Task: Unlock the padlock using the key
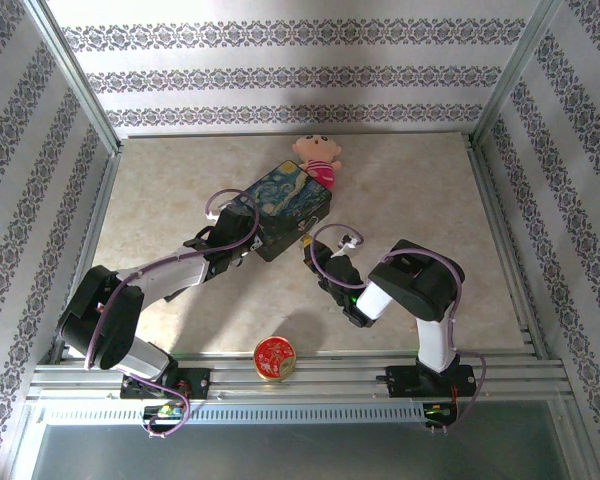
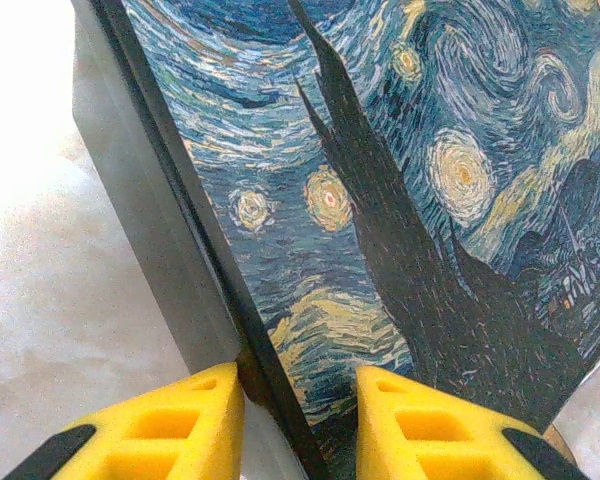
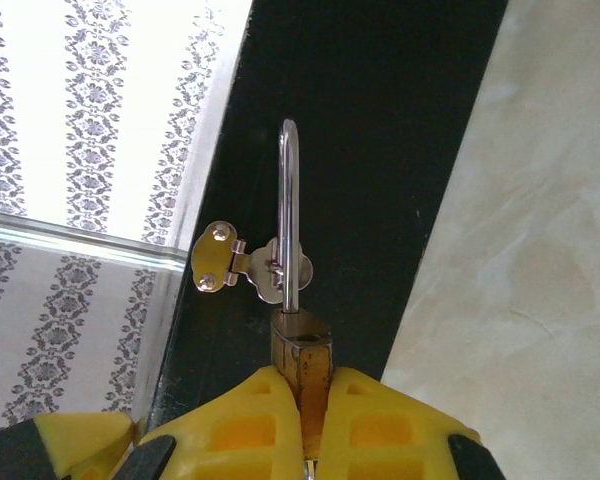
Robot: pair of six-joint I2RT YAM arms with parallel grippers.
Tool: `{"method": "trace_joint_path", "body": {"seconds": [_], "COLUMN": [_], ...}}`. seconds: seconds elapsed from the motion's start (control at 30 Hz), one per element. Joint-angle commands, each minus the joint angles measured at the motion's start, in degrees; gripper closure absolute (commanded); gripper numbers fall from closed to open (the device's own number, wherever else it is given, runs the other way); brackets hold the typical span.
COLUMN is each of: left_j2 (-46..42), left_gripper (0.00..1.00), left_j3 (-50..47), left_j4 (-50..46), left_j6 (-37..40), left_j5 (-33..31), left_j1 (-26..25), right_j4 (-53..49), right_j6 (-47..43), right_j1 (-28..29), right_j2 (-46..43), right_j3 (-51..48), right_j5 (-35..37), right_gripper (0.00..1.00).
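Note:
The small brass padlock hangs on the silvery hasp on the dark front of the blue painted tin box. Its thin shackle stands up through the hasp, and one hole in the top of the body shows empty. My right gripper is shut on the key at the bottom of the padlock body; in the top view this gripper sits at the middle of the box's long front side. My left gripper is clamped over the box's edge, one finger on the side wall and one on the painted lid. The key is mostly hidden.
A pink doll lies against the box's far end. A round red tin stands at the near table edge between the arm bases. Patterned walls close in the table on three sides.

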Motion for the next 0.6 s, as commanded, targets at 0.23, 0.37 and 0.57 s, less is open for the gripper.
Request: {"method": "trace_joint_path", "body": {"seconds": [0.23,0.37,0.57], "left_j2": [1.68,1.59,1.76], "left_gripper": [0.7,0.7,0.7], "left_j3": [-3.76,-3.84,-4.36], "left_j4": [-10.32,-10.17,-9.79], "left_j6": [0.57,0.57,0.31], "left_j5": [-0.02,0.23,0.83], "left_j1": [1.75,1.81,1.76], "right_j4": [3.34,3.34,3.34], "right_j6": [-1.1,0.37,0.9], "right_j1": [-0.75,-0.34,0.8], "right_j2": [-0.69,1.06,3.53], "right_j3": [0.36,2.06,6.01], "right_j5": [3.24,2.98,2.42], "right_gripper": [1.0,1.0,1.0]}}
